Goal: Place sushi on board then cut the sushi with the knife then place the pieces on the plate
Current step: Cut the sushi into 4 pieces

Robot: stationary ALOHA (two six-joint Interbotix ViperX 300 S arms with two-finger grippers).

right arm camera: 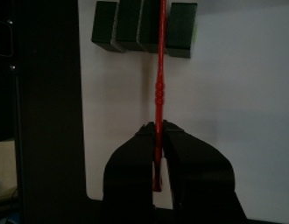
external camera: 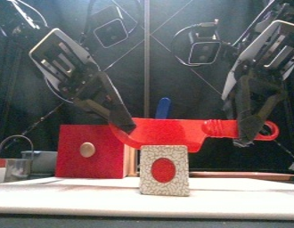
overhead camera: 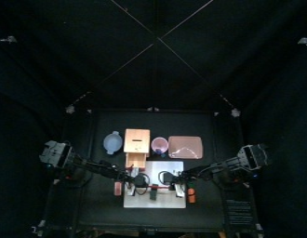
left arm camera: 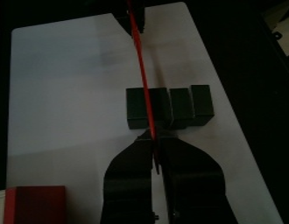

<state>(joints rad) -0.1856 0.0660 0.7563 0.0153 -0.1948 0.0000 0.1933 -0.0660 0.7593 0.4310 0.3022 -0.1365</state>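
Above four sushi blocks (left arm camera: 182, 105), one red knife (left arm camera: 137, 52)

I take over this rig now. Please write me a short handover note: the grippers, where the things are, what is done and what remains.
Left gripper: shut on the blade end of the red knife.
Right gripper: shut on the handle end of the same knife.
The knife lies level across the sushi roll, at its top. Whether it touches cannot be told.
The roll lies on the white board, with its four blocks together.
The pink tray is behind the board, and no piece is on it.
Done: sushi on the board, knife picked up.
Left: cut the roll and move the pieces to the tray.
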